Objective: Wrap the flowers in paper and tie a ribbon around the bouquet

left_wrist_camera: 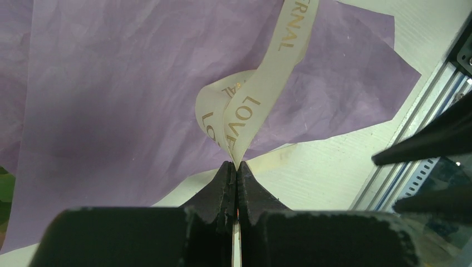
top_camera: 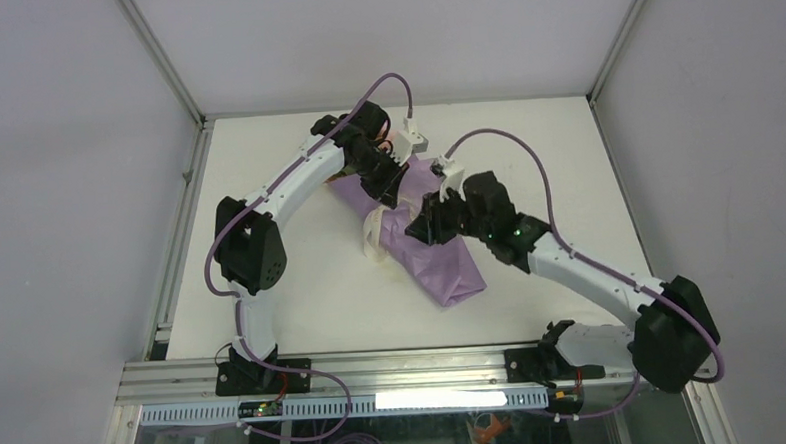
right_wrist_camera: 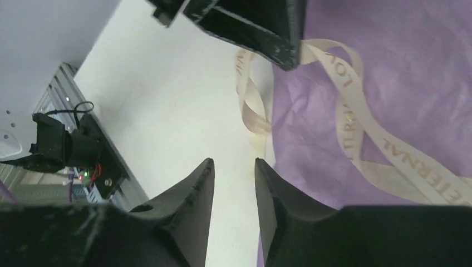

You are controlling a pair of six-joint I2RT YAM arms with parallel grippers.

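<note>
- Top view: the bouquet (top_camera: 432,245) lies slantwise in the middle of the white table (top_camera: 272,287), a lilac-purple paper roll running from the far left to the near right.
- The left gripper (top_camera: 393,190) is over its far end and the right gripper (top_camera: 421,226) over its middle. The two are close together.
- The cream ribbon (top_camera: 375,238) loops off the roll's left edge onto the table. From this height I cannot tell how either pair of jaws stands.
- Left wrist view: the left gripper (left_wrist_camera: 236,169) is pinched tight on the ribbon (left_wrist_camera: 250,105). The strip rises from between the closed fingers, folds into a loop and shows the gold lettering "LOVE".
- Behind the ribbon the paper (left_wrist_camera: 111,100) spreads crinkled over the table (left_wrist_camera: 334,161). A sliver of green from the flowers (left_wrist_camera: 4,186) shows at the left edge.
- The right gripper's fingers (left_wrist_camera: 434,139) show dark at the right.
- Right wrist view: the right gripper (right_wrist_camera: 234,178) stands narrowly parted with nothing between its jaws. It hangs above the left edge of the paper (right_wrist_camera: 423,83), where that edge meets the table (right_wrist_camera: 167,100).
- The left gripper (right_wrist_camera: 292,55) at the top holds the ribbon (right_wrist_camera: 345,105), which trails in loops across the paper and over its edge.
</note>
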